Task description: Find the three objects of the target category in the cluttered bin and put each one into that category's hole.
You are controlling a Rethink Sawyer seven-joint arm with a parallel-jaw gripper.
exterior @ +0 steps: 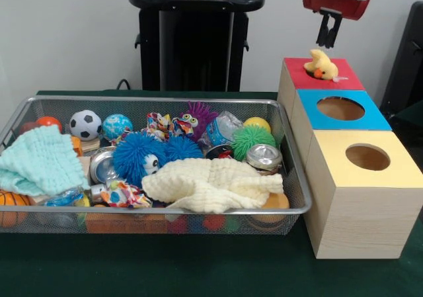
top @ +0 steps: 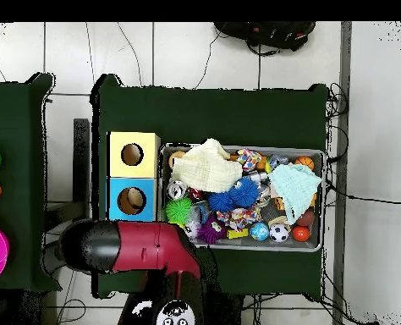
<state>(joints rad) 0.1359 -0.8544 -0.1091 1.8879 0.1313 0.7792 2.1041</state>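
With the hand (exterior: pixel 328 43) hanging narrowed and empty just above it, the yellow duck (exterior: pixel 321 65) should be nudged squarely into the red box (exterior: pixel 344 79) hole beneath.

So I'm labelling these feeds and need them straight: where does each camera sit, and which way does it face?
Front view: across the table, raised and angled down, facing the wire bin and three boxes; the gripper hangs above a yellow plush duck on the red box.
Overhead view: above, looking straight down; the red arm covers the red box.
Shared: bin, blue box, yellow box, cream cloth.
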